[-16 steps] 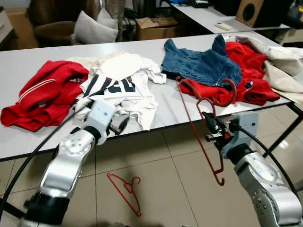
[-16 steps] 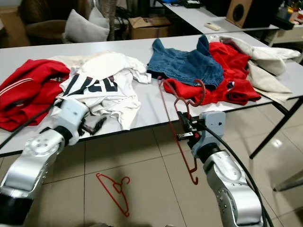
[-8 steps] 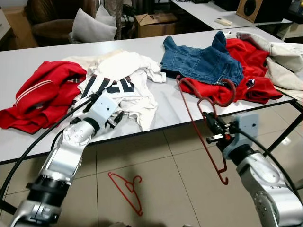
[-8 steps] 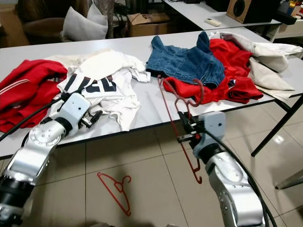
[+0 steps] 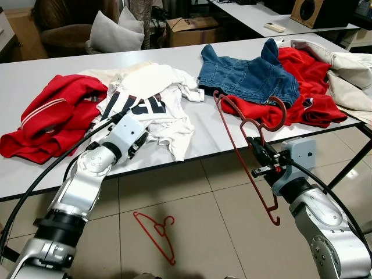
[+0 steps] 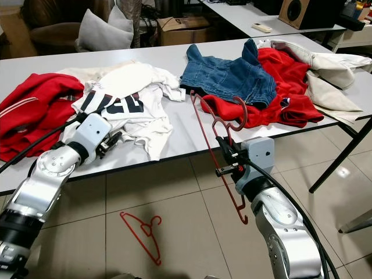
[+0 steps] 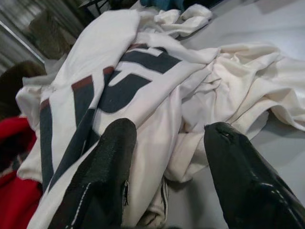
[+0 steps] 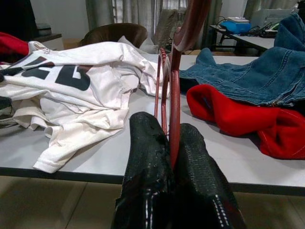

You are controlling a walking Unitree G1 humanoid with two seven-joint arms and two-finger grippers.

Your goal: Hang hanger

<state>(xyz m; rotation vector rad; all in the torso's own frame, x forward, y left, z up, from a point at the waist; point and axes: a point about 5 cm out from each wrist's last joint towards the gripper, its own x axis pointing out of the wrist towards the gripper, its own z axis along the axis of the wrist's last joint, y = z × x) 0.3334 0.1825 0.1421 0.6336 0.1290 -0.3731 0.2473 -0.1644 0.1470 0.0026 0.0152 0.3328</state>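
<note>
Red hanger (image 5: 244, 152) is clamped in right gripper (image 5: 260, 161); left gripper (image 7: 167, 176), fingers apart at white shirt (image 5: 152, 106), risks bunching fabric.

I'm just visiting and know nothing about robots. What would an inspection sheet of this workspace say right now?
Surface: long grey table, strewn with clothes.
Job's things: red hanger held by the right gripper in front of the table edge; second hanger on the floor tiles.
Clutter: white printed shirt, red jacket, denim jacket, red garment, cream garment.
Grippers: right gripper jaws shut on the hanger; left gripper jaws open, at the white shirt.
Cables: black cable along the left arm, another along the right.
Surroundings: cushions, cardboard box, speaker.
</note>
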